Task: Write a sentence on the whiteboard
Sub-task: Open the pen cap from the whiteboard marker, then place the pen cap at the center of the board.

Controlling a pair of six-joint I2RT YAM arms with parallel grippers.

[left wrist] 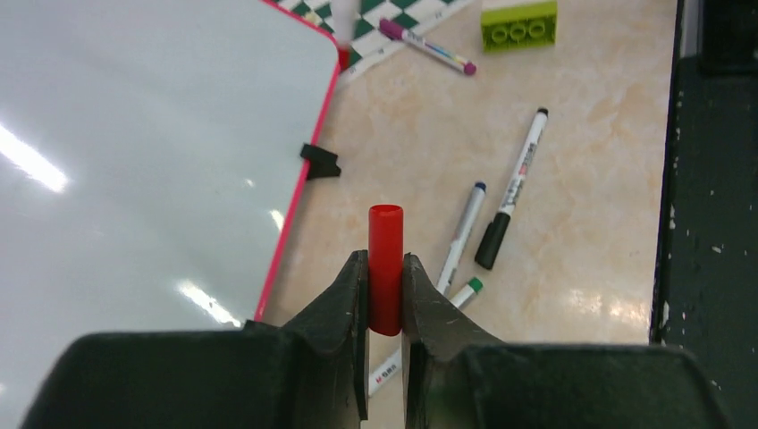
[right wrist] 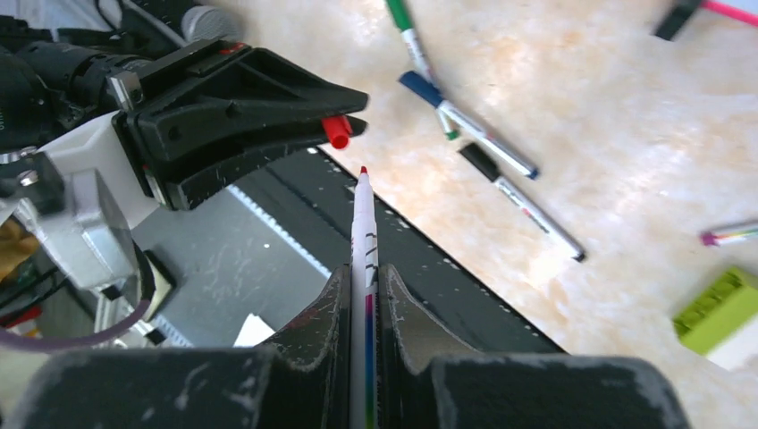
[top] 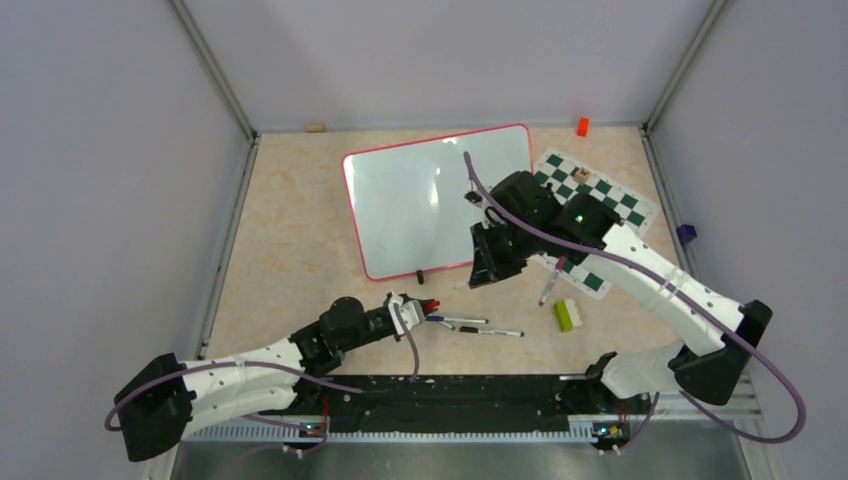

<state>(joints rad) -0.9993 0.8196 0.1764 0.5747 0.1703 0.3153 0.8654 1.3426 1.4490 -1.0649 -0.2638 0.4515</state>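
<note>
The left pincer [left wrist: 385,268] sits low over the bench [top: 290,230], clamped on a red cap [left wrist: 385,232] that points toward 3 o'clock. Just at its 3 o'clock three pens [left wrist: 514,192] lie loose, and a green brick [top: 565,315] lies further along the same line. The right pincer [right wrist: 365,277] is closed on an uncapped marker [right wrist: 364,223], whose red tip aims back at the cap. This pincer hangs over the near right corner of the whiteboard [top: 400,210]. The whiteboard lies flat mid-bench, at 12 o'clock from the left pincer. A chess mat [top: 600,200] lies at the whiteboard's 3 o'clock.
</note>
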